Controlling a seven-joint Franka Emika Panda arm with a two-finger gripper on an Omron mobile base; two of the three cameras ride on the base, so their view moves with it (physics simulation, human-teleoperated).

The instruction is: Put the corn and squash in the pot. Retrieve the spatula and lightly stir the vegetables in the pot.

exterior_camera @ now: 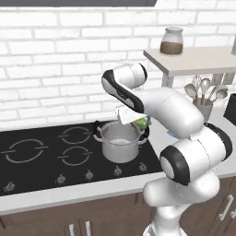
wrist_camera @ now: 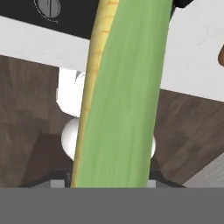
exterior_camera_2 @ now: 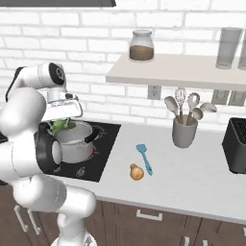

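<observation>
Between my pincer [exterior_camera_2: 62, 122] fingers I grasp the green corn [wrist_camera: 122, 96] just above the pot [exterior_camera: 120, 140] so it can drop inside, while squash [exterior_camera_2: 137, 172] and spatula [exterior_camera_2: 144, 157] wait far aside on the bench [exterior_camera_2: 192, 173].

The arm folds forward, its gripper [exterior_camera: 138, 122] clamped, pointing down and back.

shelf [exterior_camera_2: 158, 72] on brick wall, jar [exterior_camera_2: 141, 45] near its left end | grey cup [exterior_camera_2: 185, 132] of spoons and a whisk toward the counter's [exterior_camera_2: 192, 178] back edge | black toaster [exterior_camera_2: 235, 144] at right edge | stovetop [exterior_camera: 37, 156] set into counter's left part
</observation>
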